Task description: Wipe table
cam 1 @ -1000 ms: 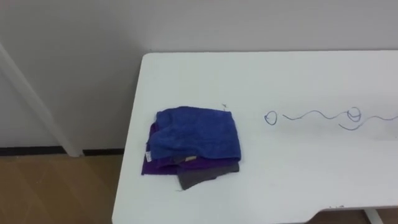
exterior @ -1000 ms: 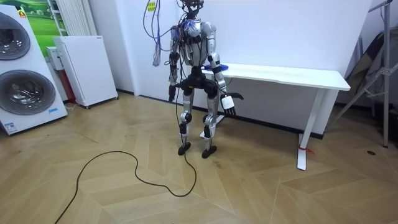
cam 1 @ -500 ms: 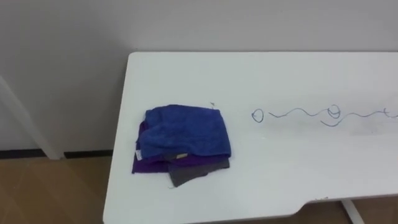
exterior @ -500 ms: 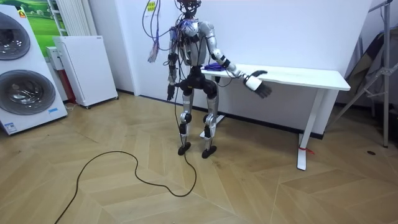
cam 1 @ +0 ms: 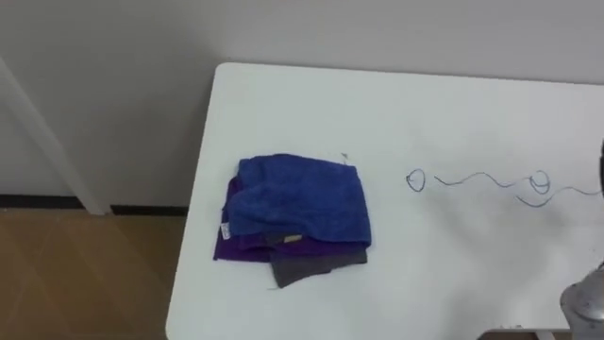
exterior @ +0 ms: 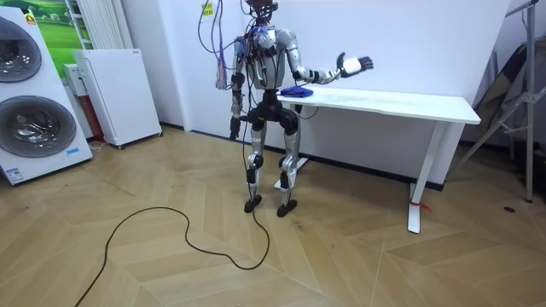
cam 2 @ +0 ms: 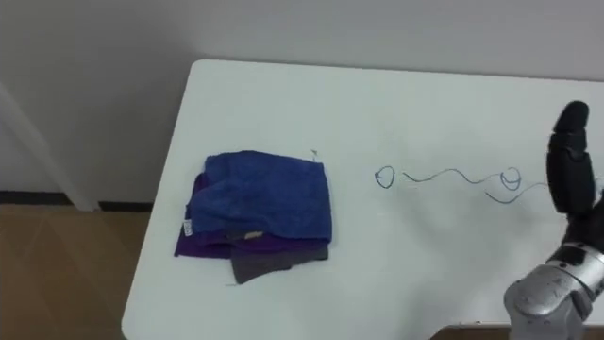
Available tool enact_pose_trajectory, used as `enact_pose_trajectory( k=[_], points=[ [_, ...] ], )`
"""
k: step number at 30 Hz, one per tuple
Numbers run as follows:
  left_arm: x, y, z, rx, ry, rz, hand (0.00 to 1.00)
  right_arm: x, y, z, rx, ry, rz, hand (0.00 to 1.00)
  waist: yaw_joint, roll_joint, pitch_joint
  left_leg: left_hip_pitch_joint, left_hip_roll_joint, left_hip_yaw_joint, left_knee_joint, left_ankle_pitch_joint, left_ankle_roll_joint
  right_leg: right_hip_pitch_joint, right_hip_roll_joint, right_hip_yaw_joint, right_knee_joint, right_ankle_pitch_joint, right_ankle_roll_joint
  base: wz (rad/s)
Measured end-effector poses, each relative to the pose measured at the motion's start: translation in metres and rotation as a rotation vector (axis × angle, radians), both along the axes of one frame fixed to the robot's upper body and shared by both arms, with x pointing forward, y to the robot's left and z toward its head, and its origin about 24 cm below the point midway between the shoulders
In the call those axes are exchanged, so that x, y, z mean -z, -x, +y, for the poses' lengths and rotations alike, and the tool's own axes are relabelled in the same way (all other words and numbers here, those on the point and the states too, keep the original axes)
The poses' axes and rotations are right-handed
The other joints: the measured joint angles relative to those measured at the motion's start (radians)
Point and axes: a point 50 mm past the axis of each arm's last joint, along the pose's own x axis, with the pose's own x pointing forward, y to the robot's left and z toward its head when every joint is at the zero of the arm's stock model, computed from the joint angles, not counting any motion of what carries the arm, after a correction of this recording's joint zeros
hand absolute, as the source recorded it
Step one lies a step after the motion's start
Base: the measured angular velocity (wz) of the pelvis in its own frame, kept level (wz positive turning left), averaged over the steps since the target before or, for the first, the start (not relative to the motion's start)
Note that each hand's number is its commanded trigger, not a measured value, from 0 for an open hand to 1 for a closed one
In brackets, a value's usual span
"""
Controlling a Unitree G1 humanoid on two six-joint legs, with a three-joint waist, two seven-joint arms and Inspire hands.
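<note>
Near the left end of the counter point(cam 1: 283, 104) lies a stack of cloths point(cam 1: 297, 203), blue on top. It looks soft and light; I would pinch its right edge. The right hand point(cam 2: 569, 179) hovers released, with straight fingers, near the pen scribble point(cam 1: 472, 178).

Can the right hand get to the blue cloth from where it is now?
Probably yes. The right hand hovers open above the table, by the pen scribble. The blue cloth lies on top of the stack to its left, uncovered, and nothing stands between them.
</note>
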Motion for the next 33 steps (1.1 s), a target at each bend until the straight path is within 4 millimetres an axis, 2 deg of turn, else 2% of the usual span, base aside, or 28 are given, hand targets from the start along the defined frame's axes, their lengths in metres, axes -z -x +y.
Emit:
enact_pose_trajectory(
  k=[3, 7, 10, 15, 22, 27, 30, 33],
  points=[
    [0.001, -0.003, -0.003, 0.028, 0.013, 0.002, 0.00, -0.008, -0.016, 0.019, -0.098, 0.079, -0.007, 0.00, 0.007, 0.001, 0.0012, -0.005, -0.001, -0.009, 0.002, 0.000, 0.000, 0.002, -0.004, -0.016, -0.001, 0.000, 0.000, 0.12],
    [0.002, -0.006, -0.006, 0.057, 0.025, -0.003, 0.00, -0.017, -0.027, 0.040, -0.214, 0.131, -0.005, 0.00, 0.008, 0.005, 0.0036, -0.017, -0.002, -0.030, 0.001, 0.000, 0.000, 0.002, -0.008, -0.039, -0.004, 0.001, 0.001, 0.18],
    [0.002, -0.006, -0.007, 0.070, 0.035, 0.005, 0.00, -0.018, -0.032, 0.056, -0.298, 0.173, 0.021, 0.00, 0.035, 0.010, 0.0030, -0.015, -0.002, -0.034, 0.002, 0.000, 0.000, 0.003, -0.008, -0.040, -0.001, 0.000, 0.001, 0.00],
    [0.003, -0.013, -0.010, 0.102, 0.055, 0.001, 0.00, -0.010, -0.040, 0.087, -0.468, 0.192, 0.116, 0.00, 0.068, 0.004, 0.0032, -0.016, -0.003, -0.048, 0.002, 0.001, 0.002, 0.008, -0.011, -0.049, 0.000, 0.001, 0.001, 0.07],
    [0.004, -0.014, -0.013, 0.122, 0.093, 0.012, 0.00, -0.005, -0.044, 0.102, -0.567, 0.214, 0.191, 0.00, 0.104, 0.003, 0.0055, -0.031, -0.004, -0.058, 0.010, 0.002, 0.003, 0.013, -0.013, -0.061, -0.017, 0.001, 0.001, 0.09],
    [0.004, -0.020, -0.013, 0.130, 0.092, -0.002, 0.00, 0.007, -0.043, 0.113, -0.646, 0.212, 0.285, 0.00, 0.109, 0.007, 0.0077, -0.034, -0.004, -0.082, 0.011, 0.002, 0.003, 0.028, -0.011, -0.069, -0.032, 0.001, 0.001, 0.14],
    [0.004, -0.024, -0.013, 0.154, 0.087, -0.003, 0.00, 0.030, -0.040, 0.118, -0.688, 0.201, 0.414, 0.00, 0.111, 0.005, 0.0068, -0.030, -0.004, -0.087, 0.010, 0.002, 0.003, 0.036, -0.011, -0.067, -0.033, 0.001, 0.001, 0.08],
    [0.004, -0.024, -0.012, 0.182, 0.079, 0.008, 0.00, 0.040, -0.037, 0.122, -0.715, 0.203, 0.478, 0.00, 0.120, 0.008, 0.0084, -0.029, -0.004, -0.096, 0.010, 0.002, 0.003, 0.036, -0.011, -0.072, -0.033, 0.001, 0.001, 0.00]
  ],
)
